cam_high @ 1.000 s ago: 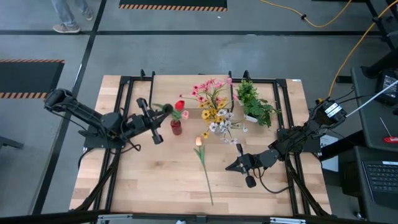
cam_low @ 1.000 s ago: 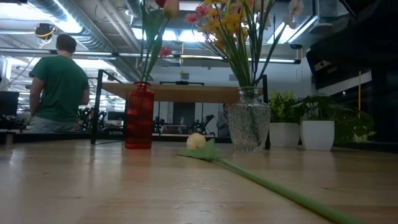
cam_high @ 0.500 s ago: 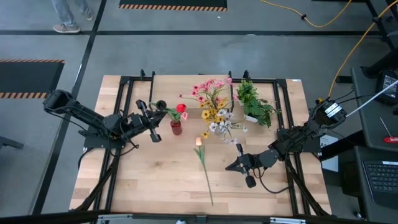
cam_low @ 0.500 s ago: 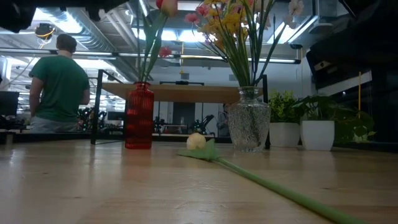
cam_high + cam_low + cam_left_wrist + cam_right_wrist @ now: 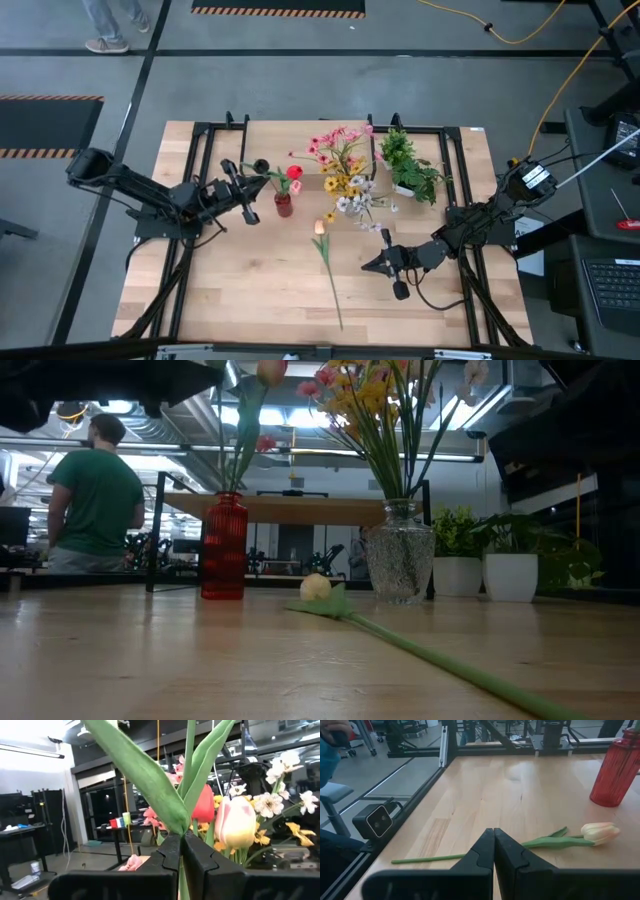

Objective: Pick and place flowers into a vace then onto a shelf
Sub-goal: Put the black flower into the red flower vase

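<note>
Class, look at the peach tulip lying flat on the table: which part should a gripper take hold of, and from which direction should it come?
Grip the peach tulip on its bare stem, past the leaves, coming straight down from above with the fingers across the stem. It lies flat on the table, so a sideways approach would likely only push it. The bloom looks soft and bulky, probably a poorer hold.

Leafy plant in white pot (image 5: 410,170), person in green shirt (image 5: 95,495), yellow floor cable (image 5: 510,35)

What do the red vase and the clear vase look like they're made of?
Red vase: probably translucent ribbed glass, possibly plastic; light glows through its ridged wall. Clear vase: likely textured glass; stems show faintly through its speckled, sparkling surface. The left end effector hangs beside the red vase's flowers.
</note>
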Controlling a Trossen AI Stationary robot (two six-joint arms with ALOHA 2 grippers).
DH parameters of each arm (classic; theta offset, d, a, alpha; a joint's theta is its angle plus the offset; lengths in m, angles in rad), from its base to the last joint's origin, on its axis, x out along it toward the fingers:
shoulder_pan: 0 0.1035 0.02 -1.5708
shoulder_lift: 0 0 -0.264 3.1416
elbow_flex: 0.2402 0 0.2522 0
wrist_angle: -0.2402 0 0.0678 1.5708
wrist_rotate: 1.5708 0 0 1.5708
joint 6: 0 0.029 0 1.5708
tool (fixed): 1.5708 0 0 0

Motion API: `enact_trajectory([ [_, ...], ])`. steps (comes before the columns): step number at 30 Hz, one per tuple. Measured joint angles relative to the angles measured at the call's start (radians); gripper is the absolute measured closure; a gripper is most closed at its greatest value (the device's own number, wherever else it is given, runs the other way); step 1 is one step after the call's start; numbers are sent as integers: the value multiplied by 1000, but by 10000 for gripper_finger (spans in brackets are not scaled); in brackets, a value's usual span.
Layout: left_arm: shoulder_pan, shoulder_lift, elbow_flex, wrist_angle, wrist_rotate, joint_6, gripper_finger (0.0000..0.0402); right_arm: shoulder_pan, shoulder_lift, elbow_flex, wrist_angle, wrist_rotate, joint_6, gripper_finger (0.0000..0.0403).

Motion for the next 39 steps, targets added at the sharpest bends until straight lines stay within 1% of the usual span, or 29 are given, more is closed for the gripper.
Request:
enact_trajectory([
  [5,27,0,-27,-1,58,-39,396,0,0,0,0,0,0,395],
  [9,33,0,-41,-53,75,-77,380,0,0,0,0,0,0,395],
  [13,33,0,-43,-109,75,-100,352,0,0,0,0,0,0,395],
  [18,33,0,-43,-160,75,-118,305,0,0,0,0,0,-1,395],
  [23,33,0,-43,-180,68,-152,257,0,0,0,0,-1,1,395],
  [27,32,0,-43,-180,39,-153,233,0,0,0,1,-1,4,395],
  [31,32,-2,-43,-180,46,-152,223,0,0,0,11,-1,5,395],
  [36,12,-38,-27,-188,48,-141,222,0,0,0,17,3,5,395],
  [39,-16,-69,11,-247,48,-108,222,0,0,0,17,36,6,395],
])
